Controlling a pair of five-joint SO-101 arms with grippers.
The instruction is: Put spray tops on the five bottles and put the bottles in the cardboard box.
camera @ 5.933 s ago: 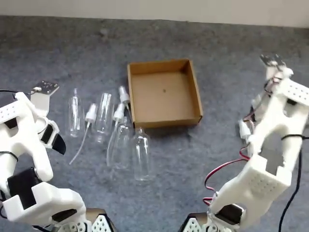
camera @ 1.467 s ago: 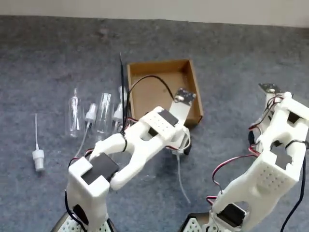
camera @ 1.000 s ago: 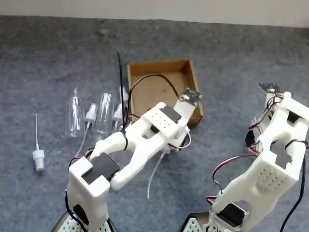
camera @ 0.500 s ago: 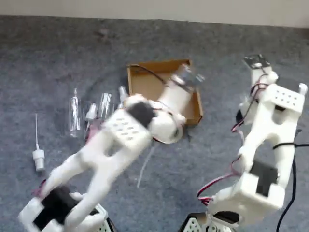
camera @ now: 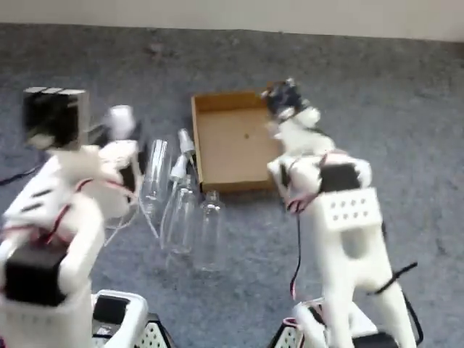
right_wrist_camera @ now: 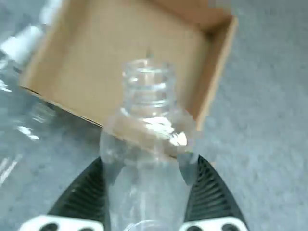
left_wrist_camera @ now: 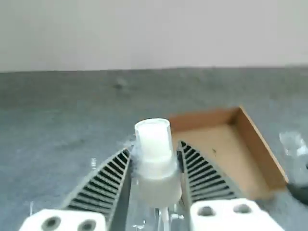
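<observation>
My left gripper (left_wrist_camera: 154,150) is shut on a white spray top (left_wrist_camera: 154,159), held upright, its tube hanging down. In the high view that spray top (camera: 119,118) is at the left, above the lying bottles. My right gripper (right_wrist_camera: 149,163) is shut on a clear bottle (right_wrist_camera: 144,139) with an open neck, held over the near wall of the cardboard box (right_wrist_camera: 125,57). In the high view the right gripper (camera: 286,98) is blurred at the box's (camera: 243,141) far right corner. Three clear bottles (camera: 210,232) lie left of and in front of the box.
Two loose spray tops (camera: 181,156) lie next to the box's left wall among the lying bottles (camera: 154,174). The grey carpet (camera: 406,130) to the right of the box is bare. The box floor holds nothing.
The left arm has risen at the left, carrying the spray top. The right arm has moved from the far right to the box's right side.
</observation>
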